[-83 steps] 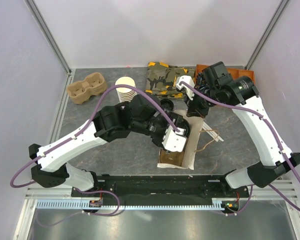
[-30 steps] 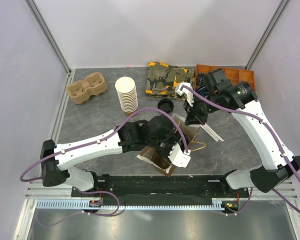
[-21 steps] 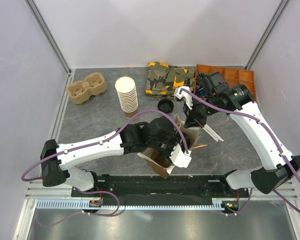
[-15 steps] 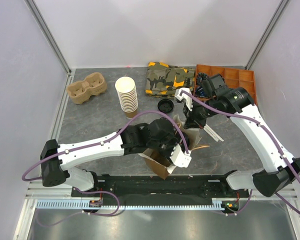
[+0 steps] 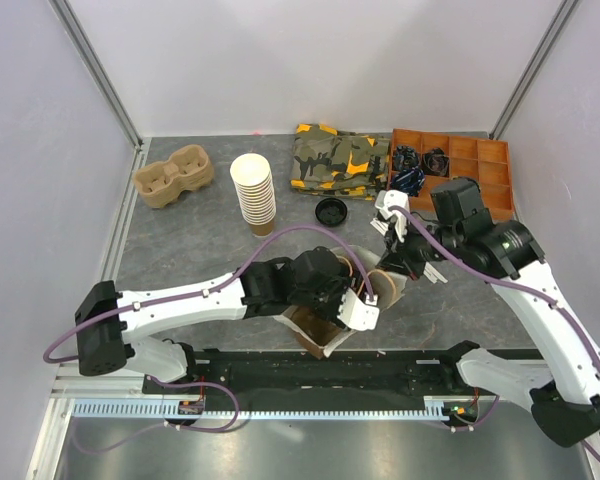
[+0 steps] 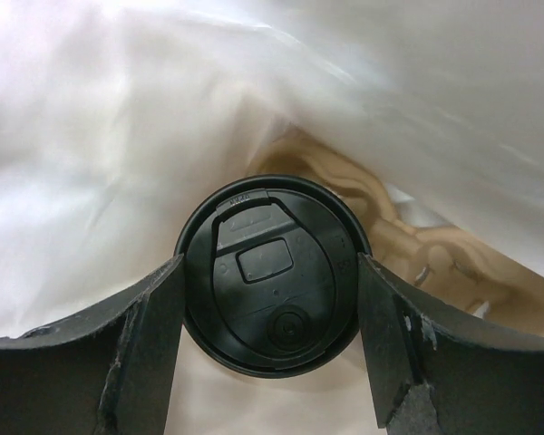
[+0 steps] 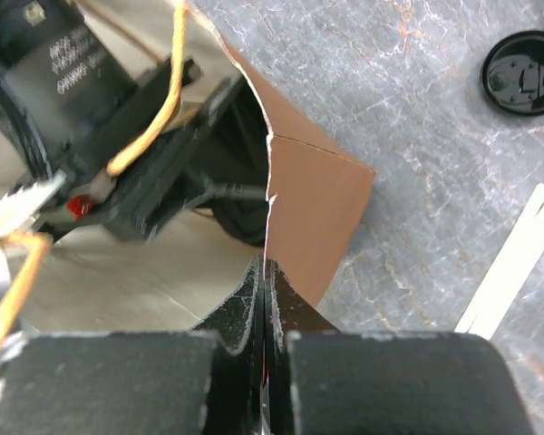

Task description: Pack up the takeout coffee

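The packing step is in hand: the left claw [image 6: 270,272] is clasping the takeout coffee [image 6: 274,299], a small black cup with a round black plastic lid, by both sides of its lid, deep inside a white-lined brown paper bag [image 7: 315,207]. The right claw [image 7: 265,292], pressed together, is pinching the bag's rim and holding its mouth open. Next, I would judge, the cup needs setting down upright before the left claw is letting go and backing out without snagging paper. Everything is sitting on a grey marbled worktop [image 5: 200,250], enclosed by pale lilac walls [image 5: 280,60].
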Action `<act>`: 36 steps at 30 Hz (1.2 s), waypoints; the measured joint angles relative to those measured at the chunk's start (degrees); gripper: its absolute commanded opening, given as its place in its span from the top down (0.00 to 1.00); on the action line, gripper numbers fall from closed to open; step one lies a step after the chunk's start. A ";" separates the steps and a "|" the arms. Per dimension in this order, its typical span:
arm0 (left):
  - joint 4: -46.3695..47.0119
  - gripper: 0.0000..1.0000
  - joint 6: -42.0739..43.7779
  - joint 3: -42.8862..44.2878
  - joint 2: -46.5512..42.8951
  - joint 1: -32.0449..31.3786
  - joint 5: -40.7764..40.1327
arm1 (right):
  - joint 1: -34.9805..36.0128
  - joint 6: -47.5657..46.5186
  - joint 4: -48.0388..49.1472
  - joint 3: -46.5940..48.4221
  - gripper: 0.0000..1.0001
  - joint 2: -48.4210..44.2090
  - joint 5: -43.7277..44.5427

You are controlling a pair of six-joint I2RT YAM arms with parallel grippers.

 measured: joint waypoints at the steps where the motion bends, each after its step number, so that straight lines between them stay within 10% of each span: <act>1: 0.55 0.77 -0.81 -0.55 -0.39 0.00 -0.52 | 0.00 0.83 0.68 -1.20 1.00 -1.18 0.09; 36: 13.84 0.78 -11.45 -7.52 4.87 4.92 3.56 | 0.00 2.75 6.19 -7.26 1.00 -1.16 1.27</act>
